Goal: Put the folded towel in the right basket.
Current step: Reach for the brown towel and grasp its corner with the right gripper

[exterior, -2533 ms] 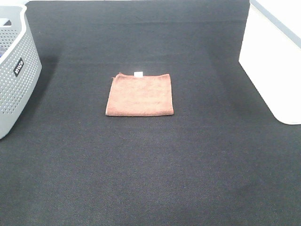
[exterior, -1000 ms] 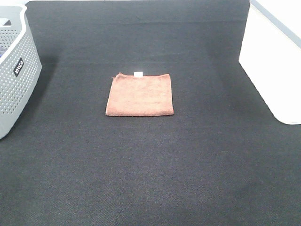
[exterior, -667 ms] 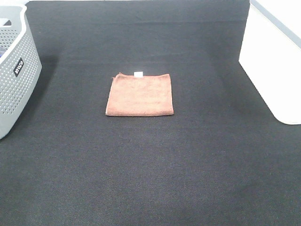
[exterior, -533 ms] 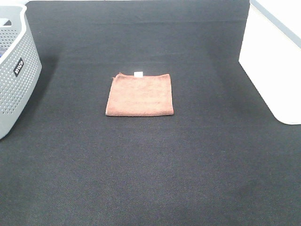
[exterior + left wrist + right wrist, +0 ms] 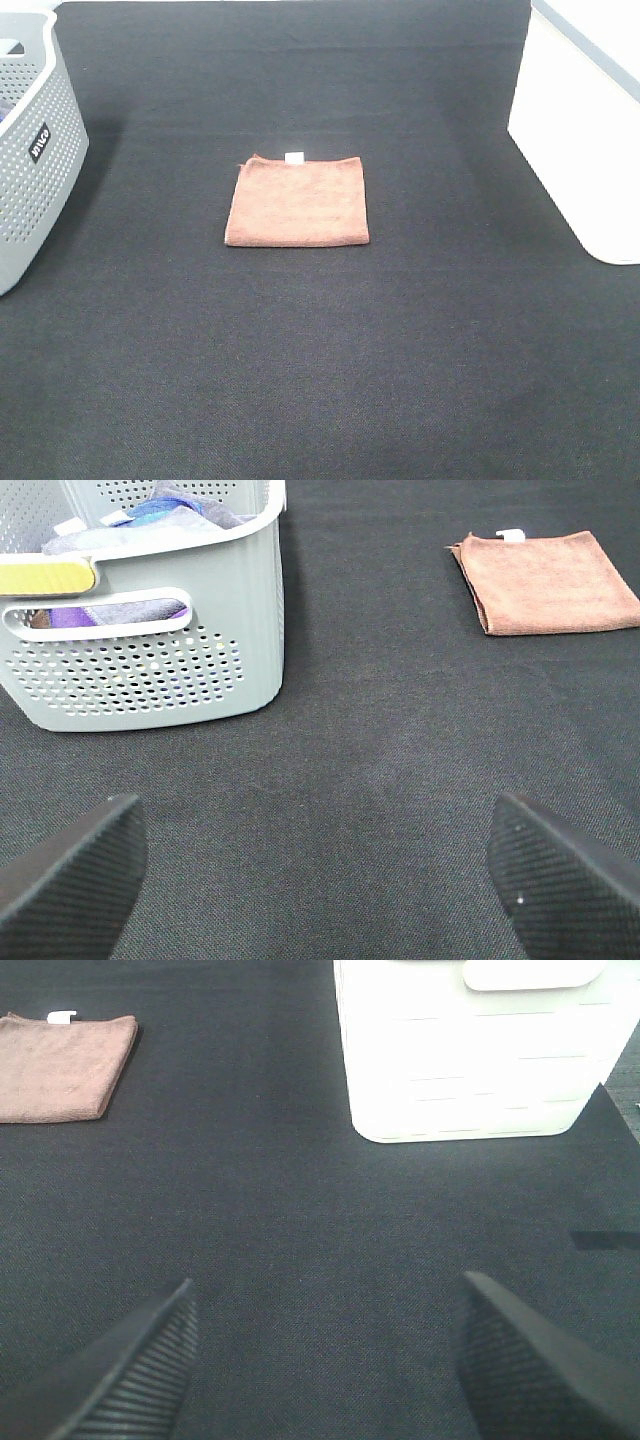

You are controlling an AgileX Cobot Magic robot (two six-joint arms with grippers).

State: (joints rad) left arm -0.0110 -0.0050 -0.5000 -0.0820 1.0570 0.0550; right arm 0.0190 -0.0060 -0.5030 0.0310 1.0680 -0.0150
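The rust-brown folded towel (image 5: 297, 201) lies flat on the black table near the middle, white tag at its far edge. It also shows in the left wrist view (image 5: 548, 581) and the right wrist view (image 5: 62, 1067). The white right basket (image 5: 585, 140) stands at the right edge; the right wrist view shows its wall (image 5: 470, 1060). My left gripper (image 5: 320, 880) is open and empty, well short of the towel. My right gripper (image 5: 325, 1360) is open and empty, in front of the white basket. Neither arm shows in the exterior view.
A grey perforated basket (image 5: 30, 150) with a black label stands at the left edge; the left wrist view shows its wall (image 5: 150, 660) and cloths inside. A black mat (image 5: 320, 350) covers the table.
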